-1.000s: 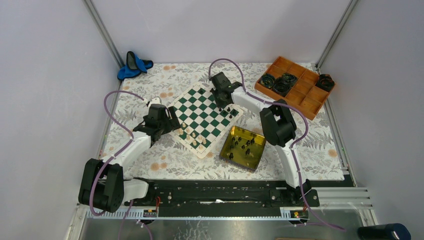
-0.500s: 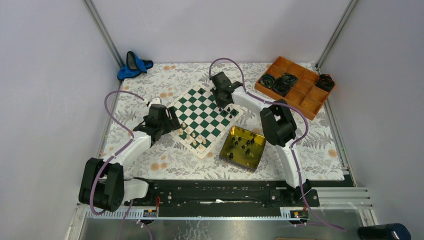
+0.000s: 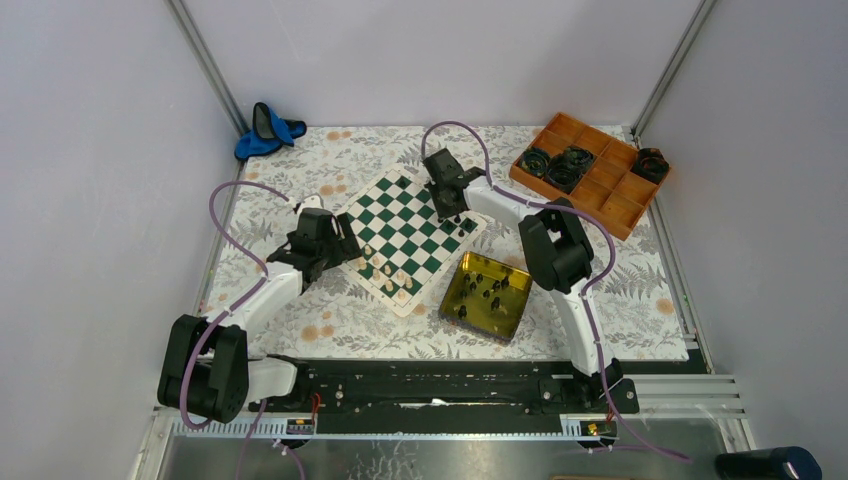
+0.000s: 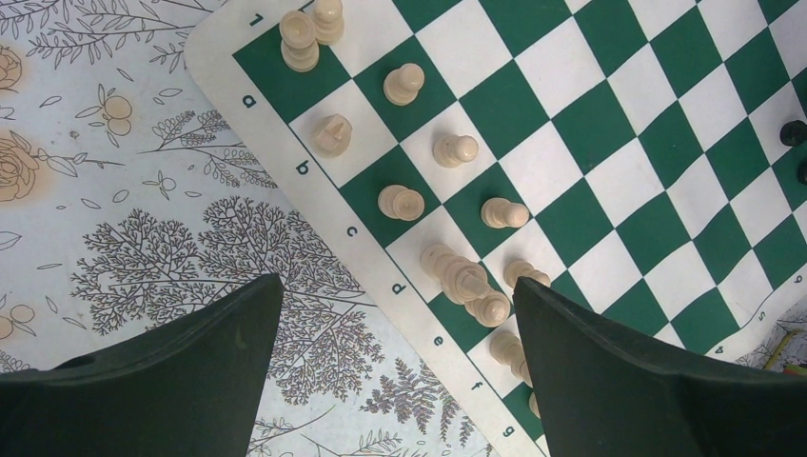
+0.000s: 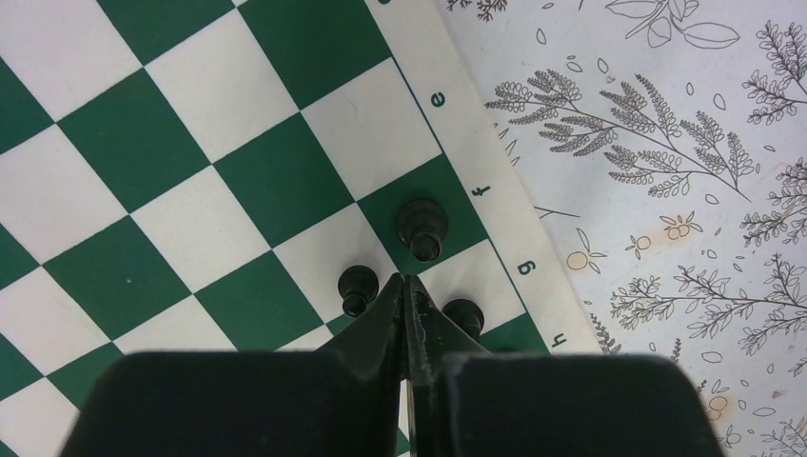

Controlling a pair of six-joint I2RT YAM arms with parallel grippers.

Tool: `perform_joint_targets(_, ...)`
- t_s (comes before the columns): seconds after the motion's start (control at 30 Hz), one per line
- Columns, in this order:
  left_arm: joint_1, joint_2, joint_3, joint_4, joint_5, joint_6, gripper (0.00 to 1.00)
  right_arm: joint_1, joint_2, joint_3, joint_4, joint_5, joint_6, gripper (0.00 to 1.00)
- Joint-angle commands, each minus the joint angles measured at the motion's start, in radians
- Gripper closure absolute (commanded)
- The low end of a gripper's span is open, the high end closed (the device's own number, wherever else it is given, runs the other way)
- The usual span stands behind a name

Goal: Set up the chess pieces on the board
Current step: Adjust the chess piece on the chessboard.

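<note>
The green-and-white board lies tilted in the middle of the floral mat. Several cream chess pieces stand or lean along its a–g edge, one cluster leaning together. My left gripper hangs open over that border, empty; it shows at the board's left edge. Three black pieces stand near the e–h edge. My right gripper is shut with nothing between its fingers, its tips between those black pieces, over the board's far right corner.
A yellow-gold tin tray with several black pieces sits just right of the board's near corner. An orange compartment tray with black coiled items stands at the back right. A blue object lies at the back left.
The right gripper's jaws have closed fully and it has shifted slightly toward the front. The left arm has not moved.
</note>
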Motion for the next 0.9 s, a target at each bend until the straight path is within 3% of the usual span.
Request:
perform_joint_targets(0.0,-0.010,0.004,0.022,0.050,0.003,0.015,0.01,-0.007,-0.068,0.002,0.019,0.020,-0.007,0.96)
perform_joint_targets(0.87,-0.010,0.007,0.023,0.051,0.004,0.012,0.01,-0.004,-0.033,0.027,-0.001,-0.068,0.019,0.99)
